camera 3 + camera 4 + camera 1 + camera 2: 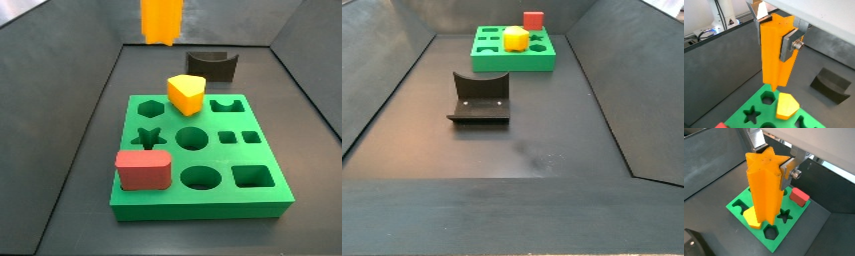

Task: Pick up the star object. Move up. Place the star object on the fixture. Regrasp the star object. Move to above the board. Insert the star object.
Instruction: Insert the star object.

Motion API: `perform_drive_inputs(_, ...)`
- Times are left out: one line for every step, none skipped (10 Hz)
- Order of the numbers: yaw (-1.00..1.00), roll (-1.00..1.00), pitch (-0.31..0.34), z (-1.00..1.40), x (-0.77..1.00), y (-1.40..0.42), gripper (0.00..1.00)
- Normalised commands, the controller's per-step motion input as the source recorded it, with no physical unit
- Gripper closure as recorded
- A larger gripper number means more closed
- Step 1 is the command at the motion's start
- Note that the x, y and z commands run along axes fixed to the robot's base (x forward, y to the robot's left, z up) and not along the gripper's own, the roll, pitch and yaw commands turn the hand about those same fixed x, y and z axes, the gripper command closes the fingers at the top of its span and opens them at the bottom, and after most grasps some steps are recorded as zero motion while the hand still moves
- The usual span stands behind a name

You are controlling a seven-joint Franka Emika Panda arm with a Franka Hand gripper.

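From my remote station, the gripper hung above the board, its fingers clamped on the sides of the star object, which stood upright between them, lower end clear of the board. On the board, a wedge block sat toward the far edge and a rounded block at the near left corner. The fixture stood on the floor just behind the board, apart from it.
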Motion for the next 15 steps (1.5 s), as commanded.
perform_drive_inputs(0.0, 0.04, 0.0, -0.04, -0.03, 0.0, 1.0)
perform_drive_inputs(0.0, 0.01, 0.0, 0.0, 0.0, 0.0, 1.0)
perform_drive_inputs(0.0, 0.01, -0.027, -0.09, 0.0, 0.0, 1.0)
perform_drive_inputs(-0.13, 0.03, -0.006, -0.43, -0.66, -0.39, 1.0)
perform_drive_inputs(-0.38, 0.0, -0.031, -0.62, -0.33, -0.64, 1.0)
perform_drive_inputs(-0.55, 0.0, -0.081, -0.69, -0.15, -0.59, 1.0)
perform_drive_inputs(-0.77, 0.0, -0.124, -0.48, -0.03, -0.42, 1.0)
perform_drive_inputs(-0.86, -0.02, -0.099, -0.43, -0.01, -0.26, 1.0)
perform_drive_inputs(-0.93, -0.06, -0.081, -0.36, 0.0, -0.14, 1.0)
perform_drive_inputs(-0.97, -0.08, -0.09, -0.36, 0.0, -0.07, 1.0)
perform_drive_inputs(-0.97, -0.09, -0.084, -0.34, 0.0, -0.06, 1.0)
perform_drive_inputs(-0.96, -0.09, -0.063, -0.32, 0.0, -0.06, 1.0)
perform_drive_inputs(-0.84, -0.11, 0.0, -0.23, 0.0, -0.16, 1.0)
perform_drive_inputs(0.0, 0.02, 0.0, 0.0, 0.0, 0.0, 1.0)
perform_drive_inputs(-0.05, 0.0, -0.066, -0.59, 0.0, -0.17, 1.0)
